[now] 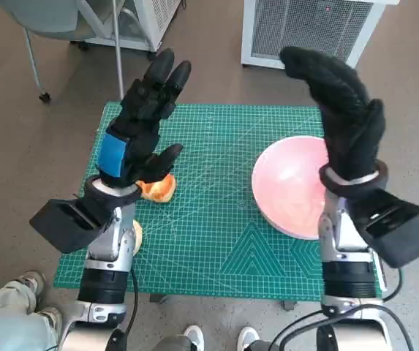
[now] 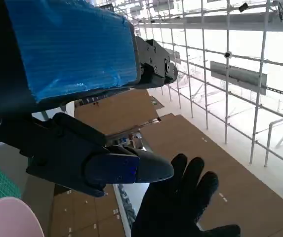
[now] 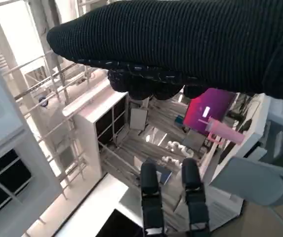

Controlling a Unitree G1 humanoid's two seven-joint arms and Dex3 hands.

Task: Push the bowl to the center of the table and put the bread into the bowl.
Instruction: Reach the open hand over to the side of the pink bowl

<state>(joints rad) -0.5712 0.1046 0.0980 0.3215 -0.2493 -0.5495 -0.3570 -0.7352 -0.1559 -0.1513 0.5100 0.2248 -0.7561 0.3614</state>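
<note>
A pink bowl (image 1: 286, 186) sits on the right part of the green cutting mat (image 1: 224, 227), its near right side hidden by my right hand and wrist. The orange-brown bread (image 1: 159, 190) lies on the mat's left part, half covered by my left hand. My left hand (image 1: 140, 128) is raised above the bread, fingers spread and holding nothing. My right hand (image 1: 344, 117) is lifted over the bowl's far right side, fingers extended and empty. The left wrist view looks up past its own fingers (image 2: 106, 165) to the gloved right hand (image 2: 181, 205) and a sliver of bowl (image 2: 5, 217).
Another orange-yellow piece (image 1: 137, 235) peeks out beside my left forearm at the mat's left edge. White grilled units (image 1: 304, 29) and a wheeled chair (image 1: 48, 29) stand beyond the table. A person's leg (image 1: 8, 311) and shoes (image 1: 194, 338) show at the near edge.
</note>
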